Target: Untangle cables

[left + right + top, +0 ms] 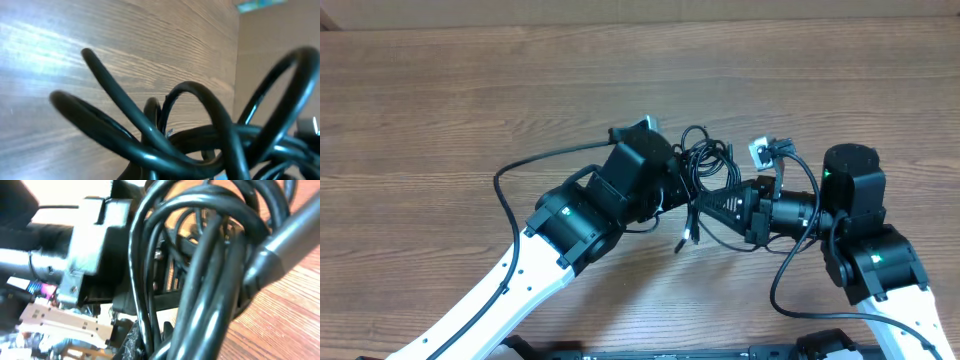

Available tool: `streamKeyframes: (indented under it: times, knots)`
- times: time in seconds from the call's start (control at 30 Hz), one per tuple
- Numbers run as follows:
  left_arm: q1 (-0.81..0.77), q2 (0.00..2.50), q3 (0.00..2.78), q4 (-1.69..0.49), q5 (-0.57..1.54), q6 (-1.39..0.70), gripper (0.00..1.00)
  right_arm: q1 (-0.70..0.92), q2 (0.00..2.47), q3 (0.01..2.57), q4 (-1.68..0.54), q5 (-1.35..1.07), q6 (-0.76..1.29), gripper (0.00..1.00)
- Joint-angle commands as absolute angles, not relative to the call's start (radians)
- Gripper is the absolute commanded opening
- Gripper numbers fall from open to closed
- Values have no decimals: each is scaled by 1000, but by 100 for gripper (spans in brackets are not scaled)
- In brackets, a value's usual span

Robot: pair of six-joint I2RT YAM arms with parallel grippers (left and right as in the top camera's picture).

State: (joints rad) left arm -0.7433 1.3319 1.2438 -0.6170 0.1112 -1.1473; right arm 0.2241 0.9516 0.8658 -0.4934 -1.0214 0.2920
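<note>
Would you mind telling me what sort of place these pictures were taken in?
Probably a robotics lab bench: a wood-grain table, two white-and-black robot arms reaching in from its near edge, and a tangle of thin black cables between them.

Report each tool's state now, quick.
Left tool: closed on the tangle of thin black cables.
Right tool: closed, apparently gripping the same tangle.
</note>
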Motion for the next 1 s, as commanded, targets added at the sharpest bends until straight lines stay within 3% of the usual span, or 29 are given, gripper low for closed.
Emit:
streamKeyframes:
  times: [0.0, 0.23, 0.6, 0.67, 0.77, 0.83, 0.97]
  knots:
    - [-721, 1337, 1254, -640, -42, -1363, 4, 229, 928, 876, -480, -1172, 188, 4]
    - [-718, 1337, 1254, -662, -68, -1373, 4, 229, 928, 876, -481, -1311, 70, 4]
    - [-688, 1337, 1254, -654, -84, -1556, 4, 229, 928, 876, -487, -1318, 69, 5]
    - [-688, 1337, 1254, -654, -79, -1554, 4, 229, 928, 876, -487, -1318, 69, 17]
    - [-688, 1337, 1254, -654, -71, -1502, 4, 229, 928, 876, -488, -1295, 70, 54]
    - [-688, 1337, 1254, -654, -69, -1451, 4, 229, 928, 876, -488, -1284, 70, 68]
    - [-688, 1337, 1254, -625, -50, -1380, 4, 229, 928, 876, -487, -1269, 70, 70]
